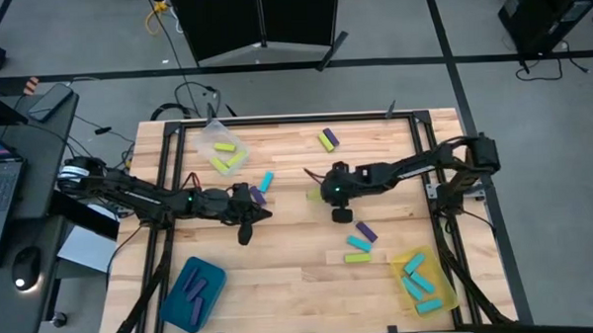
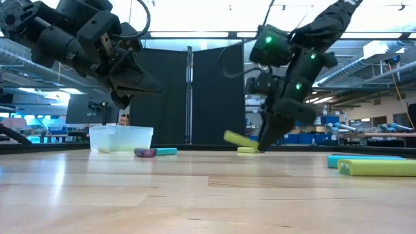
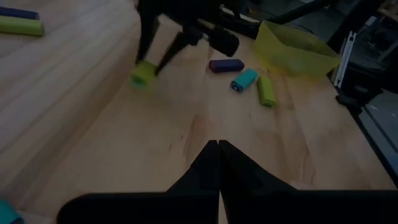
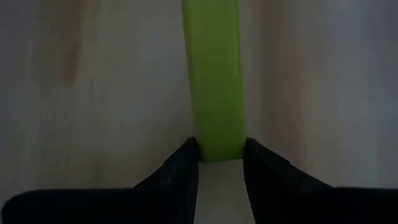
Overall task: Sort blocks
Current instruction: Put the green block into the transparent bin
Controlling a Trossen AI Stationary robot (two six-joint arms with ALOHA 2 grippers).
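Observation:
My right gripper (image 1: 324, 193) is near the table's middle, shut on a yellow-green block (image 1: 314, 196). The block also shows in the low view (image 2: 237, 138) and the left wrist view (image 3: 143, 73). My left gripper (image 1: 269, 215) is shut and empty, held above the table left of the middle, pointing toward the right arm; it also shows in its own wrist view (image 3: 219, 146). Loose blocks lie flat on the table: cyan (image 1: 266, 180) and purple (image 1: 259, 195) near the left gripper, a purple and yellow-green pair (image 1: 327, 139) at the far side, and purple (image 1: 365, 231), cyan (image 1: 359, 243) and yellow-green (image 1: 357, 256) at the near right. My right gripper pinches the yellow-green block's one end (image 4: 214, 146) between its two fingertips (image 4: 186, 163). The fingers slant down from the table's right side, and the block runs on from them toward the left. The block is tilted, its free end (image 2: 229, 135) raised off the table.
A clear tray (image 1: 209, 140) with yellow-green blocks stands at the far left. A teal tray (image 1: 213, 278) with purple blocks is at the near left. A yellow tray (image 1: 436, 265) with cyan blocks is at the near right. Bare wood lies at the near middle.

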